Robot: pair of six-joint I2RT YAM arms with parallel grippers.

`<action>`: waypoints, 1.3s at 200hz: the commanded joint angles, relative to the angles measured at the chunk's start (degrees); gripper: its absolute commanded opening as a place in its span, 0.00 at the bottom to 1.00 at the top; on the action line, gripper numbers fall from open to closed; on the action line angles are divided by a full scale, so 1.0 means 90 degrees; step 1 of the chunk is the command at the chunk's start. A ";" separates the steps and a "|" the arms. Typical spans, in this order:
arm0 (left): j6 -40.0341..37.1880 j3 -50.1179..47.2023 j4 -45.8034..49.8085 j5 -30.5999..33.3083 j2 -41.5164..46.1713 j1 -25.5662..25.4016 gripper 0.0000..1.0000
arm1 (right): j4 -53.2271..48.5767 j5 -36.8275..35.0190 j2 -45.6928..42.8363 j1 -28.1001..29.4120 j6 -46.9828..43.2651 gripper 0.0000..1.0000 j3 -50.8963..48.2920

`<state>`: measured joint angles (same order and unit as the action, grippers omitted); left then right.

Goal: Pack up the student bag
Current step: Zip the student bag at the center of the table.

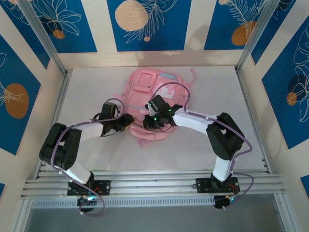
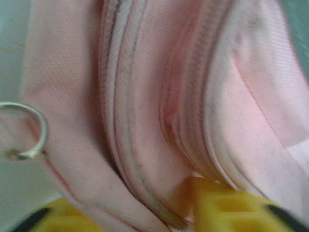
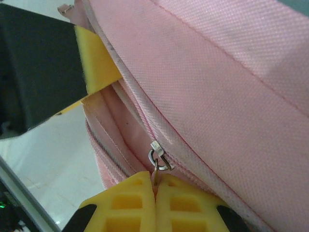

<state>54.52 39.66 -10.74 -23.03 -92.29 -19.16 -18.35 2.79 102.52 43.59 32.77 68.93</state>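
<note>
zipper pull (image 3: 158, 159) is pinched by right gripper (image 3: 155, 193) | bag (image 1: 155, 89) fold is straddled by left gripper (image 2: 145, 210); whether gripped cannot be told

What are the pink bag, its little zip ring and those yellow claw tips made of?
Bag: woven fabric, probably nylon or polyester, matte; a fine weave grain shows.
Zip ring: metal, by its silvery shine.
Yellow tips: likely moulded plastic, matte, with ribbed square pockets.
</note>
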 commanded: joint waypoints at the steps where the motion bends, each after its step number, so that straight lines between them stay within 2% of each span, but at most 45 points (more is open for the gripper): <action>1: 0.0126 0.0013 -0.0937 -0.0001 -0.0181 -0.0035 0.00 | -0.1315 0.0328 -0.0241 0.0153 -0.1123 0.00 0.0252; 15: -0.0084 -0.0048 -0.0722 0.0064 -0.0032 -0.0002 0.00 | -0.2579 -0.0497 -0.0092 0.0147 -0.1916 0.00 0.0583; 29: -0.0340 -0.0060 -0.0377 0.0152 0.0163 0.0053 0.00 | -0.3652 -0.1663 0.0054 0.0119 -0.2493 0.00 0.0691; 39: -0.0496 -0.0052 -0.0155 0.0202 0.0285 0.0097 0.00 | -0.4186 -0.2445 0.0121 0.0026 -0.2745 0.00 0.0650; 52: -0.0629 -0.0051 0.0040 0.0224 0.0393 0.0157 0.00 | -0.4453 -0.2898 0.0109 -0.0176 -0.2854 0.00 0.0533; 84: -0.0697 -0.0041 0.0217 0.0178 0.0430 0.0195 0.00 | -0.4267 -0.2330 -0.0201 -0.0981 -0.2871 0.00 0.0372; 149: -0.1327 0.0155 0.1050 0.0006 0.0550 0.0195 0.00 | -0.3048 -0.3832 -0.0142 -0.2065 -0.2946 0.00 0.1100; 180: -0.1439 0.0125 0.1240 0.0040 0.0728 0.0195 0.00 | -0.2635 -0.3363 -0.0214 -0.2066 -0.2791 0.00 0.1124; 186: -0.1439 0.0141 0.1242 -0.0001 0.0733 0.0195 0.00 | -0.2480 -0.3130 -0.0316 -0.2049 -0.2766 0.04 0.1008; 194: -0.1439 0.0180 0.1218 -0.0117 0.0721 0.0191 0.00 | -0.2219 -0.2787 -0.0497 -0.2017 -0.2727 0.23 0.0777; 206: -0.1439 0.0290 0.1231 -0.0330 0.0668 0.0195 0.17 | -0.1704 -0.2357 -0.0837 -0.1978 -0.2655 0.59 0.0363; 214: -0.1444 0.0369 0.1252 -0.0480 0.0641 0.0193 0.30 | -0.1387 -0.2239 -0.1064 -0.1973 -0.2577 0.74 0.0080; 226: -0.1472 0.0477 0.1281 -0.0639 0.0653 0.0193 0.44 | -0.0918 -0.2218 -0.1370 -0.2015 -0.2543 0.78 -0.0300; 242: -0.1644 0.0666 0.1518 -0.0648 0.0773 0.0190 0.55 | -0.0254 -0.2517 -0.1705 -0.2188 -0.2503 0.79 -0.0819; 260: -0.2342 0.1122 0.2378 -0.0112 0.0957 0.0199 0.73 | 0.0680 -0.2559 -0.1988 -0.2626 -0.2564 0.79 -0.1497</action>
<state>41.32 43.90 2.22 -26.35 -86.94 -17.58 -25.93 -18.15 88.12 23.38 9.02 61.65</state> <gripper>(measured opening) 0.639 0.788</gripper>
